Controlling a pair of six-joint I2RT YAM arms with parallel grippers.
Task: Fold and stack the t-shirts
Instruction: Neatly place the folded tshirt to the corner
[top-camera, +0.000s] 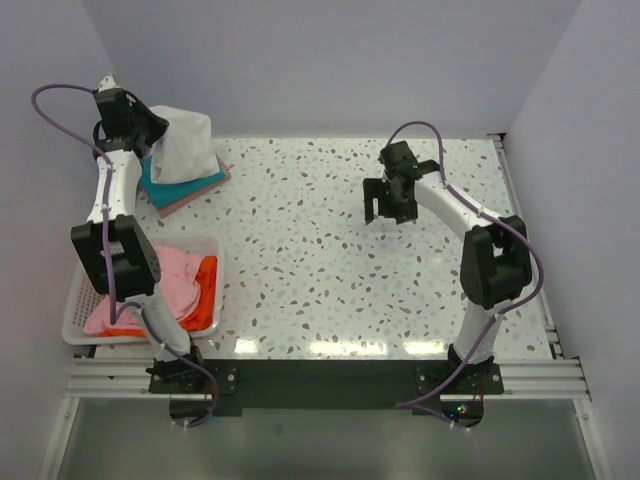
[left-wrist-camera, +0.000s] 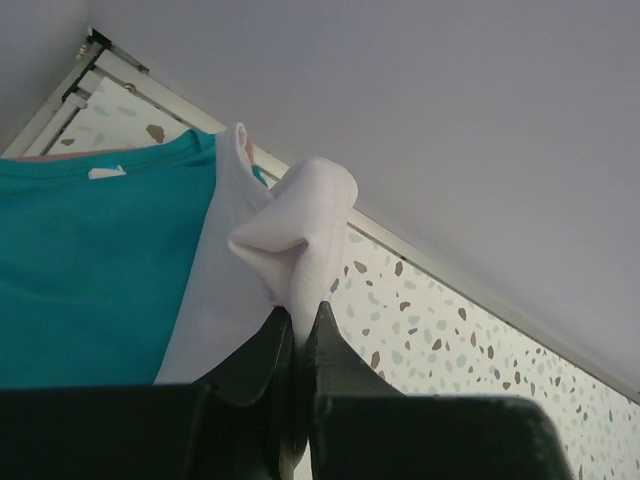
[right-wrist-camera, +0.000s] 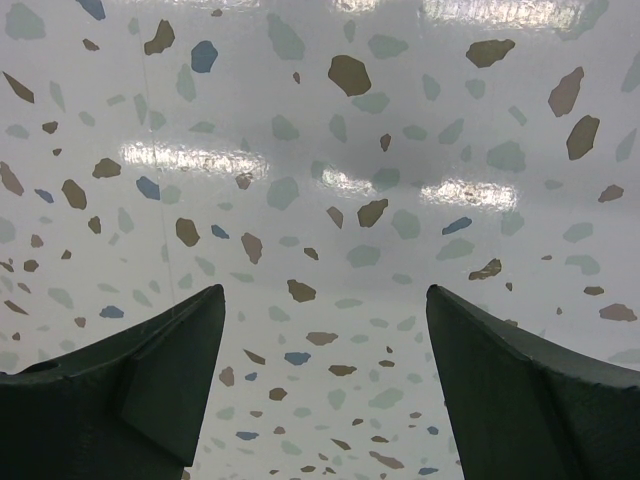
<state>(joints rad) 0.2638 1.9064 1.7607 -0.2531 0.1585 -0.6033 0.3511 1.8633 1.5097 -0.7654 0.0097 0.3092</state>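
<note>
The left gripper (left-wrist-camera: 300, 318) pinches the white shirt (left-wrist-camera: 305, 225), which covers part of the teal shirt (left-wrist-camera: 90, 270). The right gripper (right-wrist-camera: 323, 292) hangs open over the table (right-wrist-camera: 330, 120).

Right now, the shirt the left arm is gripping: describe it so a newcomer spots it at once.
Go to the far left corner of the speckled table, beyond the white basket. A teal shirt lies folded there. Yours is the white shirt, bunched and pinched in the left gripper above the teal one. It is the only white one.
</note>
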